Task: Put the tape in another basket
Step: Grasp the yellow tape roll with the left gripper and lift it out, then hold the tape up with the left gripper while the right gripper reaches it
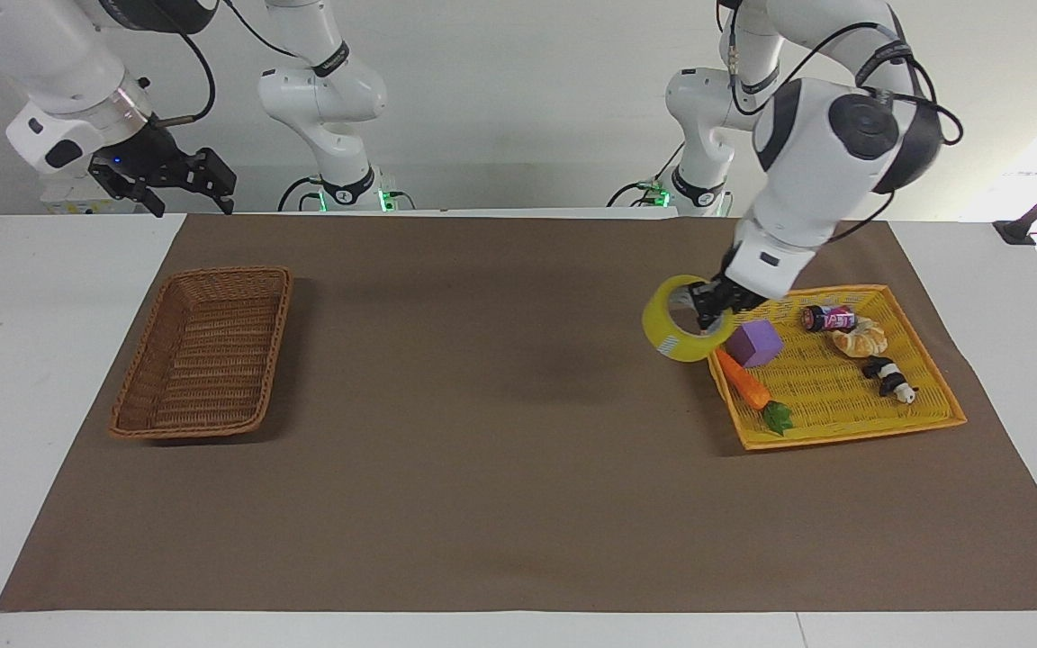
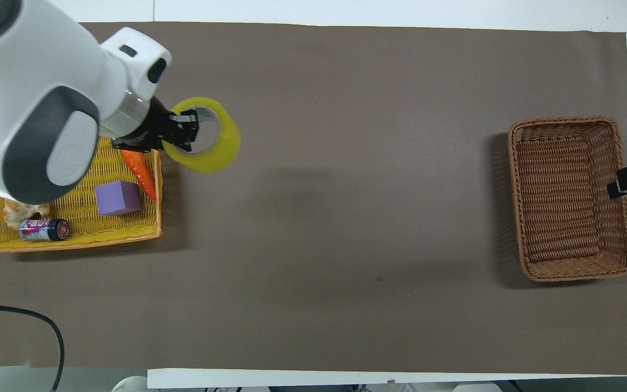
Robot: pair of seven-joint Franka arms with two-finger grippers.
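Yellow tape [image 1: 682,320] clamped by its wall in the left gripper [image 1: 710,310], airborne just off the yellow tray's [image 1: 852,423] edge.
We carry it level toward the wicker basket [image 1: 203,355], still close to the tray; right gripper [image 1: 184,184] waits, fingers spread, above the table edge near that basket.

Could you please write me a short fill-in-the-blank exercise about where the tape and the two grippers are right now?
1. The left gripper holds the ____ in the air.
2. The purple cube lies in the ____ tray.
3. The brown basket contains ____.
4. The right gripper waits near the ____ basket.

Missing words: tape; yellow; nothing; brown
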